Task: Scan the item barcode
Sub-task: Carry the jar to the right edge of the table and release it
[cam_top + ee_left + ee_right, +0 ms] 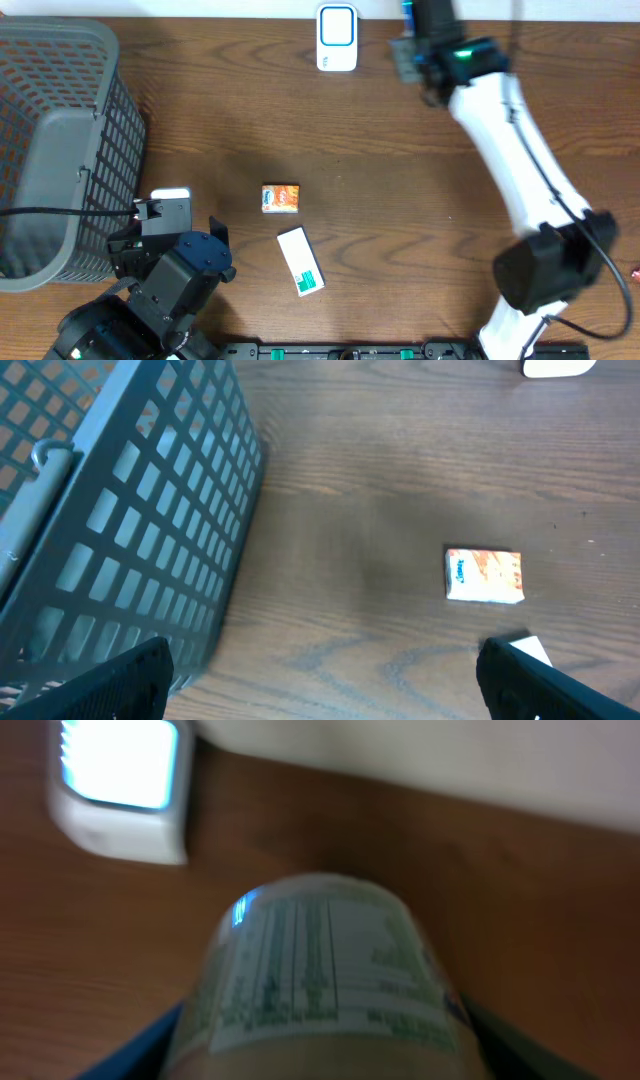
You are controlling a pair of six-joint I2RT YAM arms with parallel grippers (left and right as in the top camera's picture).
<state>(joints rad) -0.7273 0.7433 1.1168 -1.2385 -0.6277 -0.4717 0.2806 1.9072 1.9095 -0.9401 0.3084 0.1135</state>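
Brown wood table (400, 200). Right gripper (325, 1055) is clamped on a labelled bottle (320, 970) at the top of the overhead frame, just right of the white scanner (337, 38) and not touching it. Label faces the wrist camera, print too blurred to read. Left gripper (320, 705) hangs wide open and empty at lower left, beside the grey basket (60, 150). Orange packet (281, 198) and white box (300, 261) lie mid-table, near each other, apart.

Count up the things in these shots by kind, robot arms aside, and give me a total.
basket: 1
scanner: 1
boxes, the orange box and the white-and-green box: 2
labelled container: 1
small red item at the right edge: 1
Total: 6
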